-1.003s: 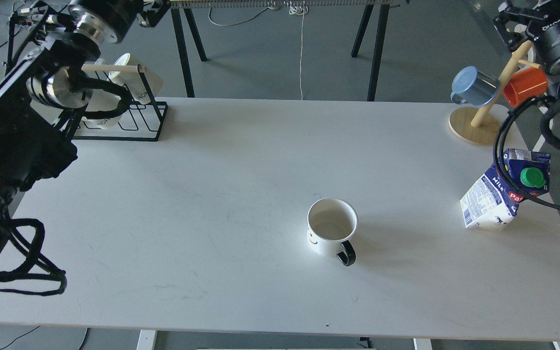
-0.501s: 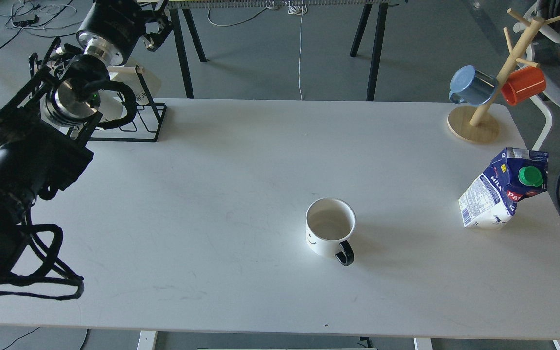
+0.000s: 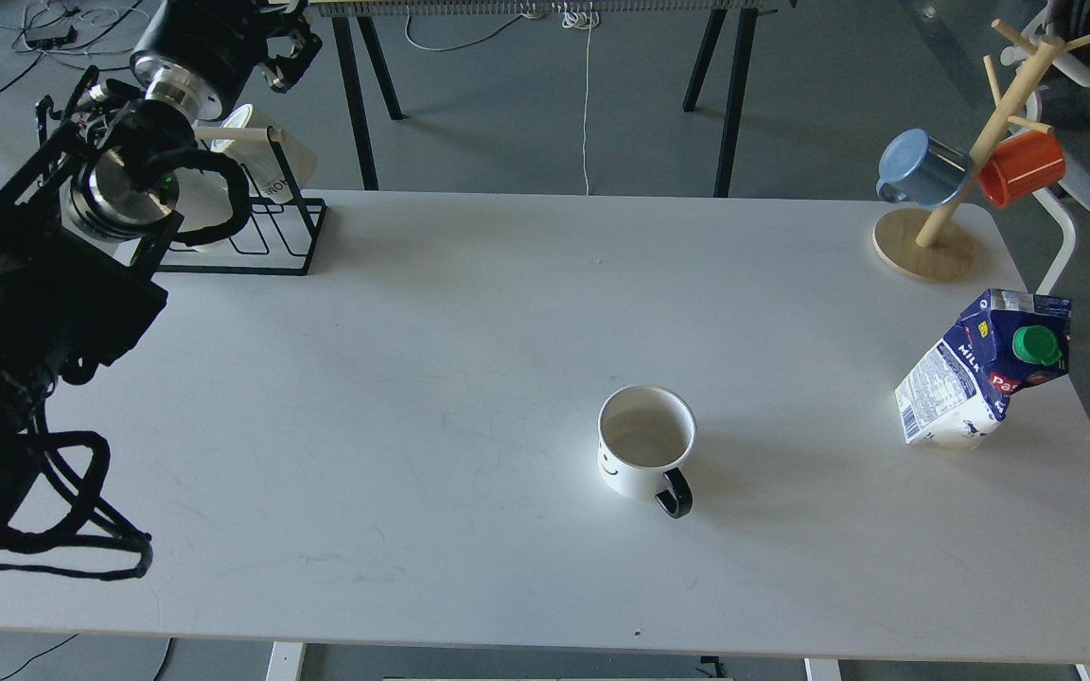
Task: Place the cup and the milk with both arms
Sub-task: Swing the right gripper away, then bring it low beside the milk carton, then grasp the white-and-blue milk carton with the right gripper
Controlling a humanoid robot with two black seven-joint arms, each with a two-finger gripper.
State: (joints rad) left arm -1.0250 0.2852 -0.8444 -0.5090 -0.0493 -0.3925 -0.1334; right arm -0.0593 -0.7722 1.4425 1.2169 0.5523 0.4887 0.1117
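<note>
The white bench (image 3: 413, 378) carries both items, seemingly placed. The left arm's gripper (image 3: 285, 43) sits at upper left; I cannot tell how its jaws stand. The right gripper is out of view. Milk carton (image 3: 975, 378) at right edge; smiley mug (image 3: 646, 452) right of centre.

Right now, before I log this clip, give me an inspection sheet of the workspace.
Surface: white table.
Job's things: white mug upright, handle toward me; milk carton near the right edge, green cap on.
Clutter: black wire rack back left; wooden mug tree with blue mug and orange mug.
Grippers: left gripper raised beyond the table, state unclear; right not in view.
Cables: white cord hanging behind.
Surroundings: grey floor, trestle legs.
</note>
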